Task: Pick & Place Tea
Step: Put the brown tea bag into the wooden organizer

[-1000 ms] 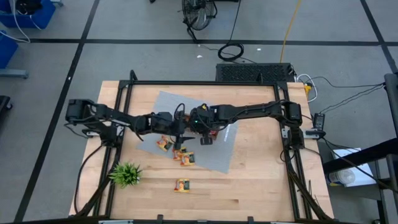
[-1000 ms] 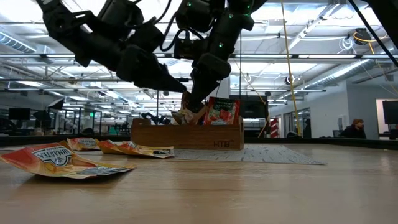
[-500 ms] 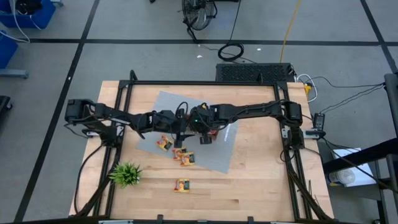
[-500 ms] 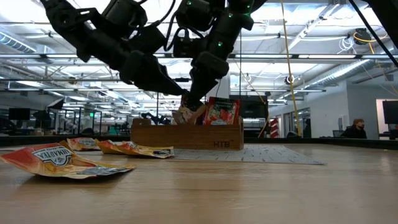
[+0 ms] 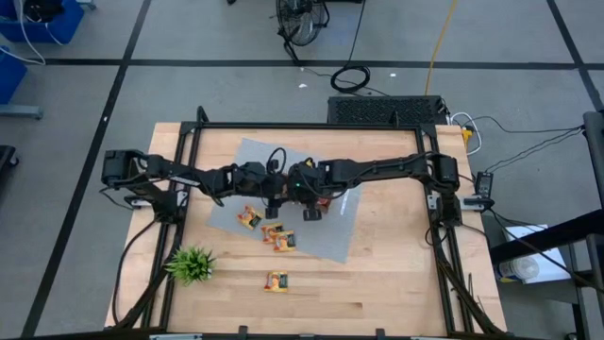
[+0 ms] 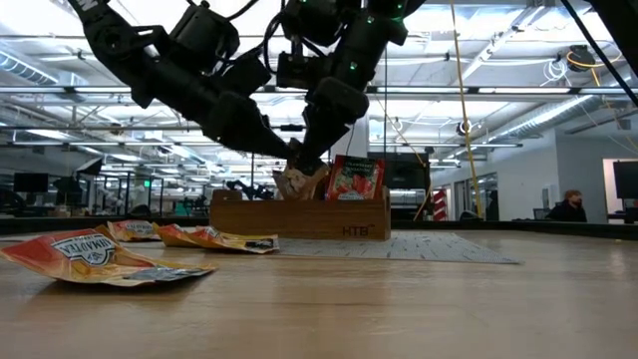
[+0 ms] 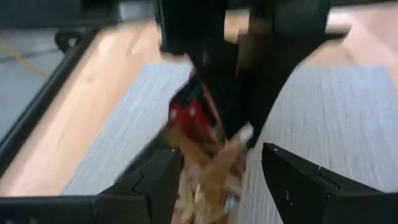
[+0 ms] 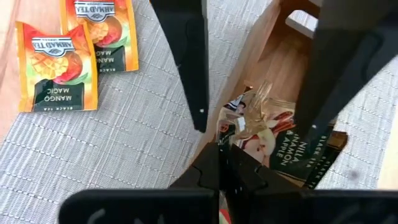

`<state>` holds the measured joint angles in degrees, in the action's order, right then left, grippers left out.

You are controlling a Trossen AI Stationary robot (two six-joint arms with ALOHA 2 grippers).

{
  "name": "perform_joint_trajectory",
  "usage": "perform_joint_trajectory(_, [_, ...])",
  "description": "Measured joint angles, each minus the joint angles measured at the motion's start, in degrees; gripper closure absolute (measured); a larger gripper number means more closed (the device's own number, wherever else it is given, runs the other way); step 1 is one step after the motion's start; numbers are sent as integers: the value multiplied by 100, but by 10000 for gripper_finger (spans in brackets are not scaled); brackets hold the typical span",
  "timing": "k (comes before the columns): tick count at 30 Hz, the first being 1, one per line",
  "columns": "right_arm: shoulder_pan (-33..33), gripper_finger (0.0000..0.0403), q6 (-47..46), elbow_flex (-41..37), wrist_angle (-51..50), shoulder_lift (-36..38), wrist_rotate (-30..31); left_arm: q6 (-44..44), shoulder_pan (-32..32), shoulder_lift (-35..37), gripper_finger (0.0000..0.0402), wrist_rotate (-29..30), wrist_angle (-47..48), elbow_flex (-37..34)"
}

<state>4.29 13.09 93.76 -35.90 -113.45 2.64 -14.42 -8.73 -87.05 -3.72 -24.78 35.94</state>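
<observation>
Both claws meet over the wooden tray (image 6: 299, 213), which sits on the grey mat (image 5: 326, 231) near the middle of the surface (image 5: 396, 283). Your right claw (image 8: 225, 144) is pressed together, its tips down among the pale sachets (image 8: 258, 121) standing in one tray compartment; I judge it is tamping or steadying them, though whether it pinches one I cannot tell. Your left claw (image 7: 214, 171) is spread, straddling the same packets (image 7: 208, 177) from the other side, probably so they stay upright. Red sachets (image 6: 354, 181) stand in the next compartment. The rest of the tea is still out: three orange sachets (image 5: 267, 229) on the mat just beside the tray, one more (image 5: 276, 280) alone on the bare wood near the plant (image 5: 192, 263).
</observation>
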Motion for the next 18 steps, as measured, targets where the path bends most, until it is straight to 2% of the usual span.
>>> perform_joint_trajectory(4, [2,403,1,0,15,4,-5,-40,-2,-61,176,-192,-333,2])
perform_joint_trajectory(13, [7,403,-8,0,26,0,-3,44,-34,-76,179,-241,-341,4])
perform_joint_trajectory(15, [9,403,-14,0,50,0,-3,63,-35,-76,189,-241,-351,4])
perform_joint_trajectory(18, [7,403,-21,0,51,-2,-3,104,-33,-76,228,-241,-331,4])
